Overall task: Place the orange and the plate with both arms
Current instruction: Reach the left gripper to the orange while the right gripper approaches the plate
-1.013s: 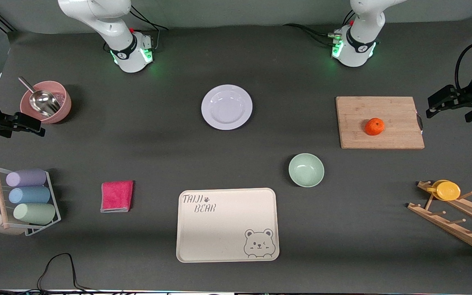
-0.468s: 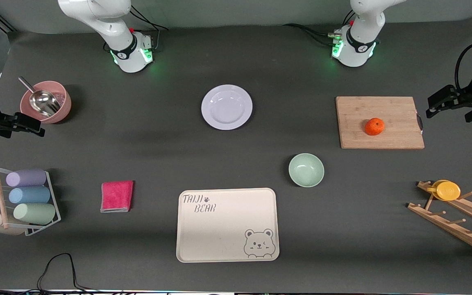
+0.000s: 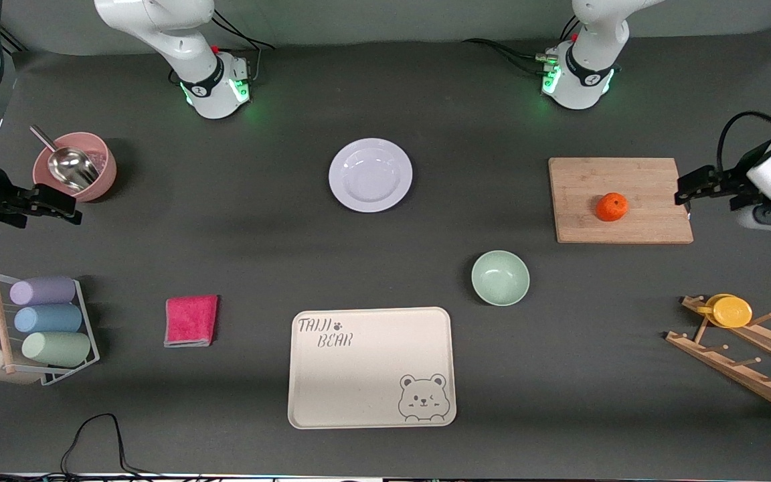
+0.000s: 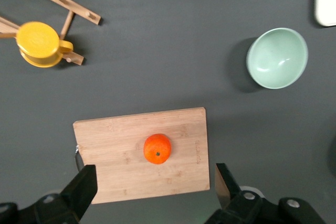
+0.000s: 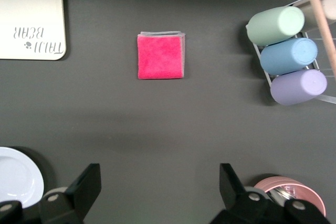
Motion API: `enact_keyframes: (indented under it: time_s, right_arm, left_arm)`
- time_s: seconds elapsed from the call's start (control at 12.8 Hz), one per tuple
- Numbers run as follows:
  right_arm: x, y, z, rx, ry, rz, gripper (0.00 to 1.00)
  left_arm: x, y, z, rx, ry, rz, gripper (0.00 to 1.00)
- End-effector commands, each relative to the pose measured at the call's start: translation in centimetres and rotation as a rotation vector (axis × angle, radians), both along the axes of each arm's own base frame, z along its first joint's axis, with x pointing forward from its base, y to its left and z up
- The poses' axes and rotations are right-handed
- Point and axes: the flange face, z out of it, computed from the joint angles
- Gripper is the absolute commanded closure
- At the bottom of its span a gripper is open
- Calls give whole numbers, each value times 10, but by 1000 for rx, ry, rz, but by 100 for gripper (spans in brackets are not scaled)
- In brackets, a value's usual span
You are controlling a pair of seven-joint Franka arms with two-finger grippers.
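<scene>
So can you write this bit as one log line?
small round orange: on wooden board | round white plate: on table | left gripper: open | right gripper: open

L black two-finger gripper (image 3: 683, 189), jaws wide, has moved in toward 9 o'clock; tips now at the edge of the rectangular bamboo cutting board (image 3: 620, 199), above it. R black two-finger gripper (image 3: 67, 209) has shifted slightly toward 3 o'clock, beside the pink bowl (image 3: 76, 167).

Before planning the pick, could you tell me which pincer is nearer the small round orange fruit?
Left. The left pincer is over the wooden board's edge beside the orange; the right pincer is beside the pink bowl.
</scene>
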Motion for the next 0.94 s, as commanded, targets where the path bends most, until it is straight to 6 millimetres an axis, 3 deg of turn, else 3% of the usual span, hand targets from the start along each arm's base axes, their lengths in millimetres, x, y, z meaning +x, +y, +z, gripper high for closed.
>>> enact_keyframes:
  time_s: [0.0, 0.31, 0.47, 0.86]
  right_arm:
    - [-31, 2, 2, 0, -10, -17, 0]
    - [-77, 8, -2, 55, -33, -20, 0]
    - [-94, 26, -8, 114, -28, -1, 0]
    - [-107, 49, -32, 216, 3, 9, 0]
  left_arm:
    - [-21, 9, -59, 26, 1, 34, 0]
    - [-62, 11, -157, 46, -71, 49, 0]
    - [-82, 11, -193, 50, -90, 51, 0]
    - [-114, 11, -240, 47, -88, 56, 0]
